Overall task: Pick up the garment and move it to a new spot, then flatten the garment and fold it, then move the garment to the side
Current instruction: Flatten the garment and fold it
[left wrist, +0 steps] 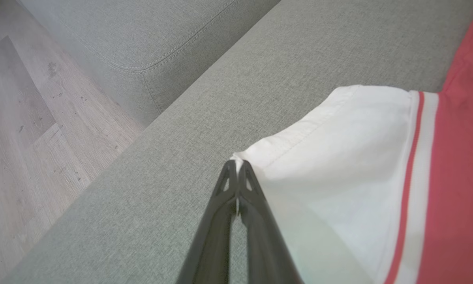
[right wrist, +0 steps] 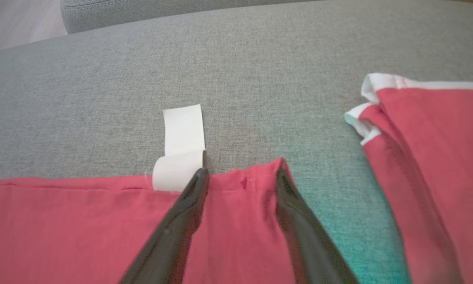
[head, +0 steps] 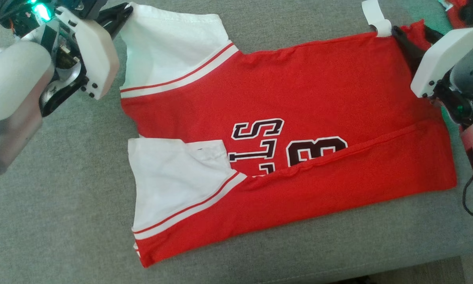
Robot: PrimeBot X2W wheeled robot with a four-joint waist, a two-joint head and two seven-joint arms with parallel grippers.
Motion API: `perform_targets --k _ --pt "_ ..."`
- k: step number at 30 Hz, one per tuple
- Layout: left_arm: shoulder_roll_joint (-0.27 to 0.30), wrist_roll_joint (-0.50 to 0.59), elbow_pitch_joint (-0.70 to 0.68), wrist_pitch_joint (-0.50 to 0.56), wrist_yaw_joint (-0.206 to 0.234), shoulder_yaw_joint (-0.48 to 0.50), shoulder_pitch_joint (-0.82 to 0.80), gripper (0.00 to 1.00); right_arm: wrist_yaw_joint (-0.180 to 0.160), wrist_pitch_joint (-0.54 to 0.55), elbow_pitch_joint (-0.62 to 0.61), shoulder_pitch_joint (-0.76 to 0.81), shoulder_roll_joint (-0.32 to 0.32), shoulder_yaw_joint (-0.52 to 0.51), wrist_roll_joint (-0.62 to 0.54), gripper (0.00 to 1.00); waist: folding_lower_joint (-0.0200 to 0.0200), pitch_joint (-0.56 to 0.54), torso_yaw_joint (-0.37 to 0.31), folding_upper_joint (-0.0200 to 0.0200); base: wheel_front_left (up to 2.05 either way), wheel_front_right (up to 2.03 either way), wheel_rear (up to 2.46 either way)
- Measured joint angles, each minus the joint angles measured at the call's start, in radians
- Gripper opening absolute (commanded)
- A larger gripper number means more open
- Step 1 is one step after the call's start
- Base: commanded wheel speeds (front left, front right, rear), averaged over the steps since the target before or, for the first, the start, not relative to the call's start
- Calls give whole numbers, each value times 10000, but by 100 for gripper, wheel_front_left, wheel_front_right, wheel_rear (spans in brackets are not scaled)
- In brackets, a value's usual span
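Red cloth with white sleeves, the garment lies flat on the grey cushion between our two grippers. Its near side is folded over part of the dark lettering.

Our left gripper is closed. Its two dark fingers press together on the corner of the white sleeve, with a sliver of white cloth caught between them. In the left wrist view, wooden floor shows off to the left of those fingers.

Our right gripper has its fingers apart. The tips rest on the red hem, and the hem's corner is bunched between them. In the right wrist view, a white label curls out just beside the fingertip on the left. Another red-and-white piece lies apart, to the right of that gripper.
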Motion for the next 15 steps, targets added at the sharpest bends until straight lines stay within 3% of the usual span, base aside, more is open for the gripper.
perform_targets --k 1,4,9,15 --pt "0 0 4 -2 0 -2 -1 0 0 -84 75 -35 -10 52 19 49 0 4 8 0 0 0 0" --pt "0 2 27 -86 0 -13 -2 0 0 -324 247 -159 -96 186 19 0 0 16 29 0 0 0 0" --pt "6 293 82 -487 0 -33 -110 0 0 -771 518 -553 -217 251 13 0 0 69 79 0 0 0 0" --pt "17 1139 621 -1868 -4 -36 -702 0 0 -1442 775 -1101 -343 203 23 0 0 196 125 0 0 0 0"
